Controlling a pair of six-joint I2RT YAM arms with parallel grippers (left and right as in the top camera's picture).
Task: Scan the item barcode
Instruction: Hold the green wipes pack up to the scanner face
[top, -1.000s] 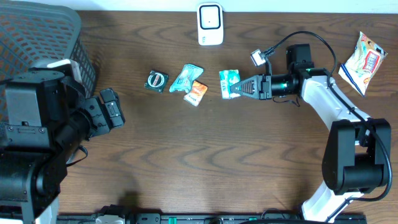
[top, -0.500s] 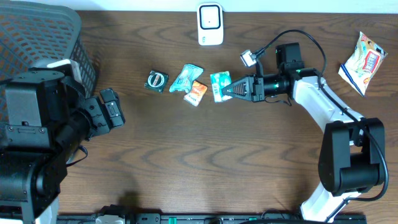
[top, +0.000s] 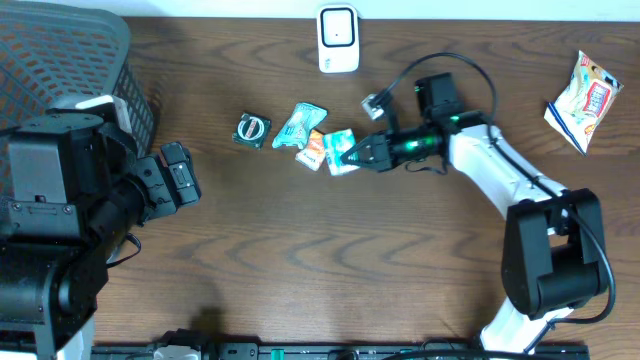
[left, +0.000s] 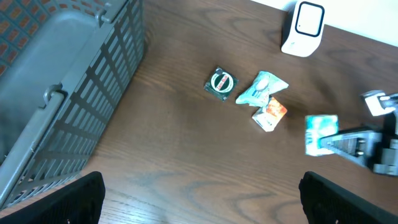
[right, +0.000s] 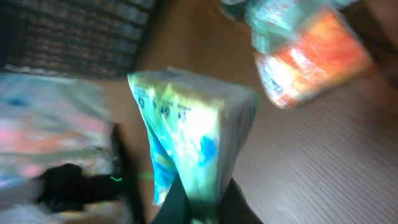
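Here, left gripper (top: 178, 176): idling wide open at near left, beside the basket (top: 70, 50), likely keeping clear.
Right gripper (top: 364, 154): clenching the packet (top: 341, 151) by one edge, leaving its faces showing.
Packet: being held mid-table, just right of the orange sachet (top: 314, 148).
Scanner (top: 338, 38): standing far centre, probably awaiting the barcode.

Bare table (top: 330, 260) lies open before the packets (top: 303, 122); basket (top: 60, 50) walls the left, scanner (top: 338, 40) the back

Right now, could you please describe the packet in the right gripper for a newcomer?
Find the white scanner at the far edge of the table. Before it sits a row of items; the green-and-white packet is rightmost, alone pinched in the right gripper.
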